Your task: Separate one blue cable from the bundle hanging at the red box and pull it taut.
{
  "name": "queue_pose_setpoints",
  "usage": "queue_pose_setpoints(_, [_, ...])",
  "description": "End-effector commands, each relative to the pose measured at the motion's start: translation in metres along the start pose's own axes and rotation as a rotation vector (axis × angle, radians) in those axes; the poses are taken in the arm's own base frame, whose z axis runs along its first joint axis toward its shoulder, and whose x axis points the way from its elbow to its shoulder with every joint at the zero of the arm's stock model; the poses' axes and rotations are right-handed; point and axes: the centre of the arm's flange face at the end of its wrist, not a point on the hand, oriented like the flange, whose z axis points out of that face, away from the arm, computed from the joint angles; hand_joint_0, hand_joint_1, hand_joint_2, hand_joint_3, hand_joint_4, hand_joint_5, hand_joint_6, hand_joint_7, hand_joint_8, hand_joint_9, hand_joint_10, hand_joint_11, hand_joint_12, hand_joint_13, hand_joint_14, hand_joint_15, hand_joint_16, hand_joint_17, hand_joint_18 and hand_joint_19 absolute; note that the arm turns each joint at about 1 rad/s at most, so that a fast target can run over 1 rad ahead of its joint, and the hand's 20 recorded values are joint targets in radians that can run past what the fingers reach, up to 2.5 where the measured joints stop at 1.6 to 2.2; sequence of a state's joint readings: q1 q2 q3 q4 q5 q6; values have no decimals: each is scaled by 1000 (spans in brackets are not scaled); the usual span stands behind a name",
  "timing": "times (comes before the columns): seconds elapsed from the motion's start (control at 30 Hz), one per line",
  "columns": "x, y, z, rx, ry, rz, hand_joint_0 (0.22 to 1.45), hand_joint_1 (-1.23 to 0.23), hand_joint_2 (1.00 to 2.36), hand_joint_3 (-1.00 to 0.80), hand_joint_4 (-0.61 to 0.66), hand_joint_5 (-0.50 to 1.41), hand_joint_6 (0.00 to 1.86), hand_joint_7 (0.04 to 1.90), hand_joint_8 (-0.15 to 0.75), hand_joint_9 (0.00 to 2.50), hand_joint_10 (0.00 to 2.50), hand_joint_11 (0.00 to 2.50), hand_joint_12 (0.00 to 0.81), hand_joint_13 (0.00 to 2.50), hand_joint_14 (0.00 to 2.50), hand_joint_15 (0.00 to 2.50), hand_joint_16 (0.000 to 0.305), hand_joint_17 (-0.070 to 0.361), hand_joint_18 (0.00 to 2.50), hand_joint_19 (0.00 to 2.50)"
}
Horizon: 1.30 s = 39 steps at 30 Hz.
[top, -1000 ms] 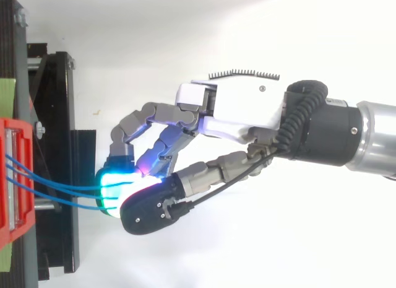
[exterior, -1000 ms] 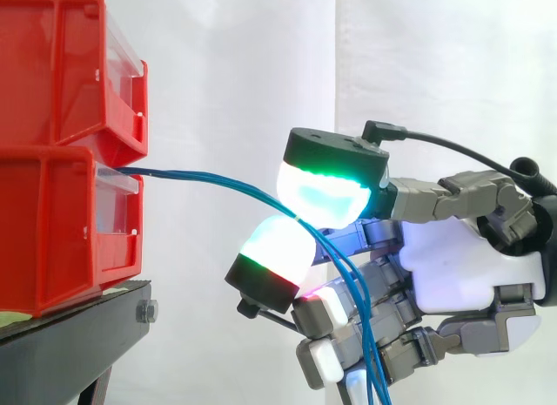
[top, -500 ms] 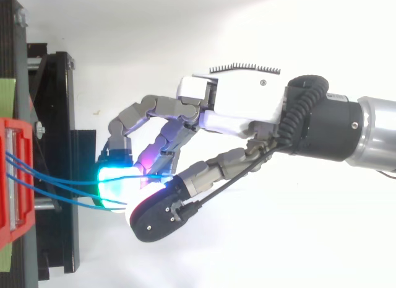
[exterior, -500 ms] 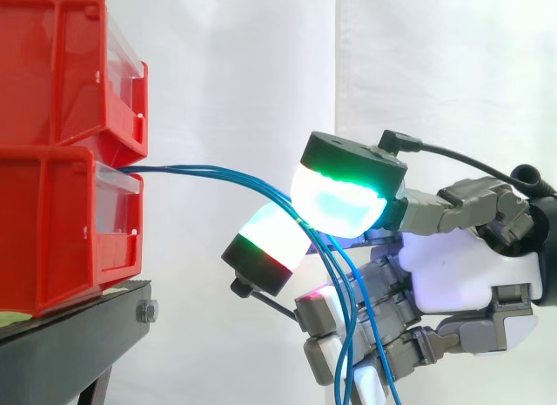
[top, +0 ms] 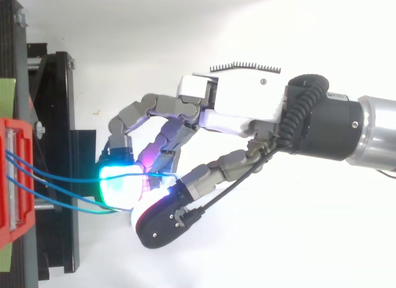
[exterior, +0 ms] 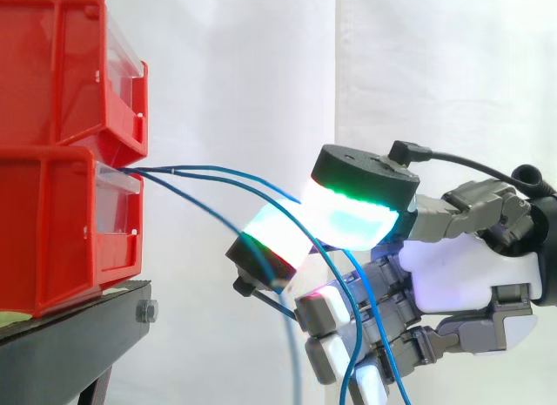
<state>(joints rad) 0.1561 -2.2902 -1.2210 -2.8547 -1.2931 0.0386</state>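
Several thin blue cables [exterior: 218,174] leave the front of the lower red box [exterior: 61,222] and arch to the right. My hand [exterior: 452,270] is right of the boxes, its fingers curled. A green-glowing thumb pad [exterior: 348,215] and a finger pad [exterior: 274,239] pinch blue cables between them; past the pinch these hang down in front of the palm. One blue cable [exterior: 200,218] runs lower, slants across the front of the finger pad and drops away. From above, the cables [top: 62,176] fan out from the red box [top: 12,183] to the hand [top: 241,108].
A second red box [exterior: 61,65] is stacked on the lower one. Both rest on a black stand [exterior: 78,335] at the left. A white curtain hangs behind, with free room below and to the right of the boxes.
The thumb pad has drifted slightly right and down. One blue cable has come away from the others and now runs lower, across the front of the finger pad. The fan of cables has widened.
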Motion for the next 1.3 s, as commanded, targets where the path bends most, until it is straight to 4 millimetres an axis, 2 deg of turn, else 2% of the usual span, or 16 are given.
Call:
queue_pose_setpoints(0.0, [0,0,0,0,0,0,570,-894,1000,-500,-12,-195,847,1037,288,1001,20,1015,375,956,27,830,44,98,927,731])
queue_pose_setpoints(0.13, [0,0,0,0,0,1,526,-911,1000,-500,45,-207,852,981,292,987,18,996,380,958,26,829,46,105,945,723])
queue_pose_setpoints(0.3, [0,0,0,0,0,0,520,-634,1000,-500,67,-205,848,975,300,1001,18,990,367,945,24,815,48,107,940,728])
queue_pose_setpoints(0.6, [4,0,0,0,5,1,550,-459,1000,-500,72,-205,837,983,293,1027,19,977,350,926,25,815,47,106,920,761])
queue_pose_setpoints(0.93, [-1,0,0,0,-1,4,579,-444,1000,-500,78,-204,806,964,297,1028,19,984,342,917,24,796,45,101,898,727])
queue_pose_setpoints(1.27, [-15,0,1,1,-17,7,576,-508,1000,-500,88,-210,798,948,300,1036,18,1106,355,1005,25,986,40,90,877,720])
